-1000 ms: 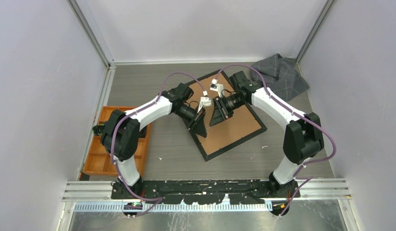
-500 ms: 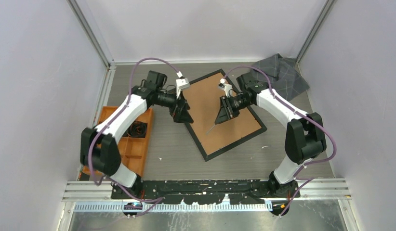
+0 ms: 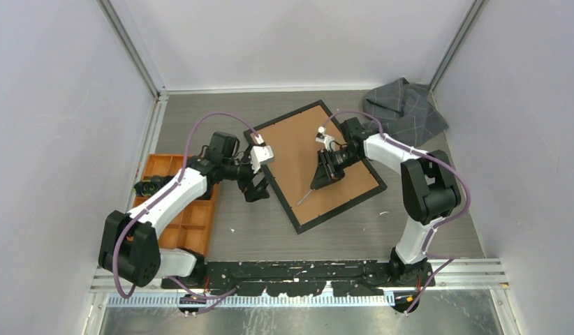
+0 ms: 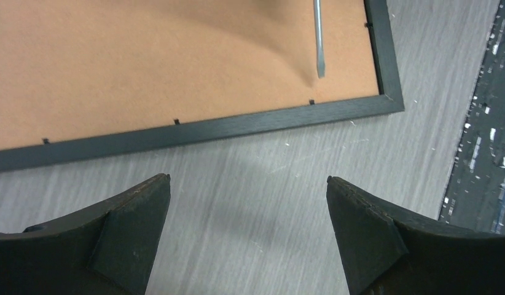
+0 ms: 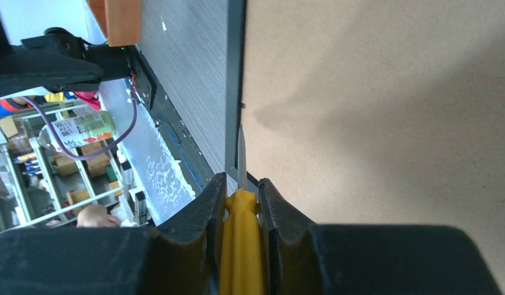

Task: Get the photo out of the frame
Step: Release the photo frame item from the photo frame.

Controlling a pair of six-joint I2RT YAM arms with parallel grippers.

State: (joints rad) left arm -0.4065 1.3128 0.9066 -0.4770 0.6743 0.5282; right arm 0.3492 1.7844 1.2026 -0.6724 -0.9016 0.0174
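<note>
Left claw: jaws spread wide, holding nothing. It hangs over the bare surface.
Right claw: closed narrowly on the yellow handle of a screwdriver. The metal blade sticks out past the fingertips.
Screwdriver tip: ahead of the right claw, over the brown board close to the black border. Whether it touches cannot be told.
Frame: flat on the surface, brown back facing up. It lies under the right claw, and its black border is just ahead of the left claw's fingertips.
Photo: not seen — only the backing board shows.
Orange tray: behind the left claw, under that arm, apart from the frame.
Grey cloth: crumpled at the surface's far corner — well beyond the right claw.
</note>
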